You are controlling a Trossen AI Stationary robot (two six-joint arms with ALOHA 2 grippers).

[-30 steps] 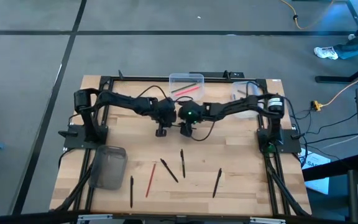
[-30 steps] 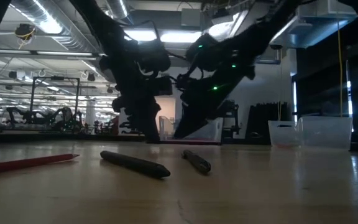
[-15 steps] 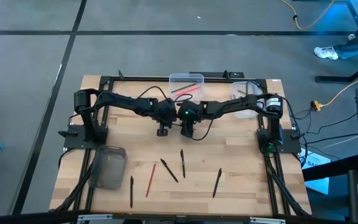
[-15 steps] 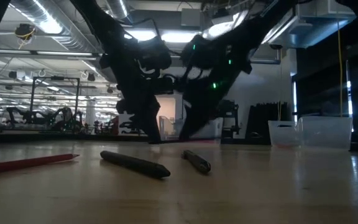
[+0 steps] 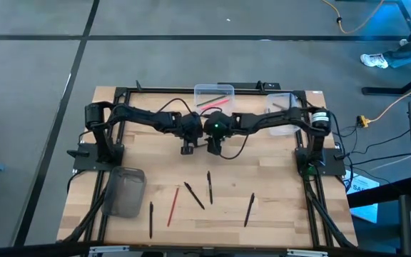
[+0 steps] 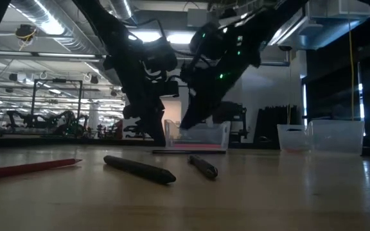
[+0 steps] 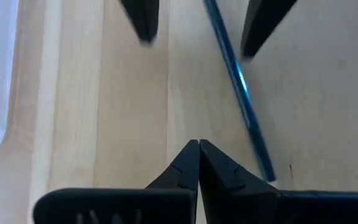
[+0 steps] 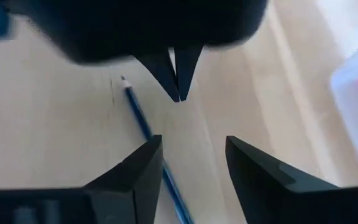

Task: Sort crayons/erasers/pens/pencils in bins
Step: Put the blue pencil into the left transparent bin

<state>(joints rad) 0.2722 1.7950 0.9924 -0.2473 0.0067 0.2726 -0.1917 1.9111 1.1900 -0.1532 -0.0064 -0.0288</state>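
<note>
Both arms reach in over the middle of the table (image 5: pixel 277 168), their grippers close together and facing each other just near of the far centre bin (image 5: pixel 214 96). The left gripper (image 5: pixel 186 148) is clenched, its two fingers meeting at the tips with nothing between them, as its own wrist view (image 7: pixel 198 144) shows. The right gripper (image 5: pixel 213 148) is part open and holds nothing; in its wrist view (image 8: pixel 188 155) the fingers (image 8: pixel 143 163) stand apart over the table. A blue pencil (image 7: pixel 238 87) lies flat on the table between the two grippers, passing between the right gripper's open fingers and beside the left gripper's closed tips; whether either touches it cannot be told. The far centre bin, clear, holds a red and a green stick. A second clear bin (image 5: pixel 280 106) sits at the far right, partly under the right arm, with something dark in it. The dark grey bin (image 5: pixel 125 191) sits at the near left. On the near half of the table lie more loose pieces, well apart from both grippers: a dark pen (image 5: pixel 150 218) beside the grey bin, a red pencil (image 5: pixel 172 206) right of it, two dark pens (image 5: pixel 194 195) (image 5: pixel 210 187) near the centre, and another dark pen (image 5: pixel 250 209) to the near right. In the low view the red pencil (image 6: pixel 31 167) lies at the left and two dark pens (image 6: pixel 140 169) (image 6: pixel 203 166) lie in front of the arms.
</note>
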